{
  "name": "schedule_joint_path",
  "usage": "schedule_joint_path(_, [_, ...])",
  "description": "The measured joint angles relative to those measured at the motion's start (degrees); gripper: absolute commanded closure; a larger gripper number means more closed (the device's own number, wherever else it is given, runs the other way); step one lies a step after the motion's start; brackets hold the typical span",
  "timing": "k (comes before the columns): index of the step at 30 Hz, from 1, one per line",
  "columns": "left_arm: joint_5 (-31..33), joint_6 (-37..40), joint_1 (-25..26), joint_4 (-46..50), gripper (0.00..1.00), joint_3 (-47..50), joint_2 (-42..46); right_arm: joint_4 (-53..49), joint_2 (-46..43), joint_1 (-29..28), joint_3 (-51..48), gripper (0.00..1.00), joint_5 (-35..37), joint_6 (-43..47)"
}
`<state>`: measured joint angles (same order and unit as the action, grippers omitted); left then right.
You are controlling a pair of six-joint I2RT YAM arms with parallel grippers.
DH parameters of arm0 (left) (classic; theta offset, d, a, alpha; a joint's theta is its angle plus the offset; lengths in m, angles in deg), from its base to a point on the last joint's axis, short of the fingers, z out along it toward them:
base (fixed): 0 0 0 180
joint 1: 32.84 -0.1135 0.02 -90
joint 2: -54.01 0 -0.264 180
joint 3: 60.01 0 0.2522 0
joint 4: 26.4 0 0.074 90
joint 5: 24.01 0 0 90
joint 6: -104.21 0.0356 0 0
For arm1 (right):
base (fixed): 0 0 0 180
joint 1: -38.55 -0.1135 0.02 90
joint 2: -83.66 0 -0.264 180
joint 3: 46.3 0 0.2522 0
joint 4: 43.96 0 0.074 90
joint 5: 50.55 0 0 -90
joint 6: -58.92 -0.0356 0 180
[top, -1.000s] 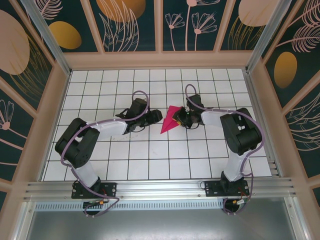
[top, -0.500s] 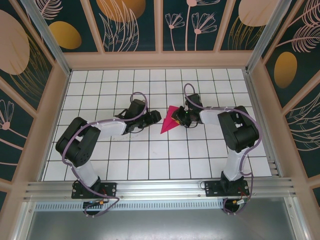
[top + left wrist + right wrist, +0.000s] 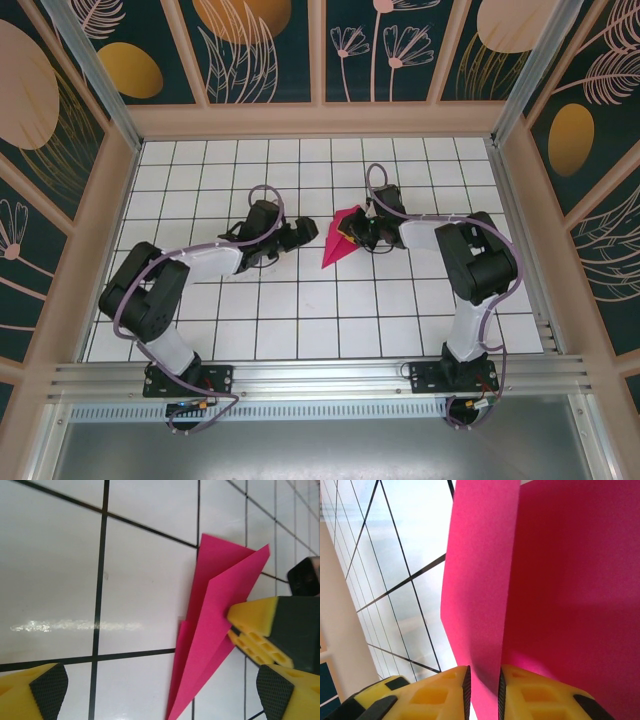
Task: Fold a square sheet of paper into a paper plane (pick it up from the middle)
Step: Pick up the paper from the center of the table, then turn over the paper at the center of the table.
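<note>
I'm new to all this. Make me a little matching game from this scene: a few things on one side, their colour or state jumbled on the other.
Things:
1. left gripper
2. right gripper
3. paper plane
4. table

States:
A. white with black grid lines
B. jaws wide open
C. magenta-pink, folded
D. pinching the paper's edge

Pairs: 1-B, 2-D, 3-C, 4-A

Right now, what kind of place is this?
Probably an enclosed robot test cell, not a home: a white gridded table, wood-framed walls with leaf-patterned panels, and an aluminium rail bearing the left arm and right arm.
</note>
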<state>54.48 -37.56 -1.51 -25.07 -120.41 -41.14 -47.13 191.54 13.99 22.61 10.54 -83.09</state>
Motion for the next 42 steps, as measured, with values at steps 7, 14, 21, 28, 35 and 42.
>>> schedule_joint_path(7, [-0.59, -0.63, -1.36, -1.22, 0.02, 0.24, 1.09, 1.25, 1.86, -0.55, -0.15, 0.89, -0.74, 0.39])
schedule_joint_path(14, [-5.68, -5.62, -3.34, -5.99, 0.01, 2.86, 1.09, 1.46, 1.27, -0.48, -0.24, 0.97, -2.05, 2.67])
schedule_joint_path(21, [-13.49, -6.62, -4.02, -13.9, 0.02, 2.93, 1.73, 7.82, -8.02, 3.3, -1.55, 0.97, -12.7, 4.55])
schedule_joint_path(28, [-22.86, -12.52, -4.02, -30.8, 0.07, 5.27, 2.69, 16.37, -11.47, 5.16, -1.77, 0.96, -23.74, 1.44])
schedule_joint_path(35, [-27.82, -17.44, -4.0, -42.07, 0.09, 5.62, 2.05, 22.53, -11.47, 4.15, -1.77, 0.95, -28.59, -4.63])
schedule_joint_path(42, [-28.3, -18.36, -4.02, -42.25, 0.01, 6.43, 1.68, 27.85, -11.45, 3.06, -1.77, 0.95, -30.18, -9.49])
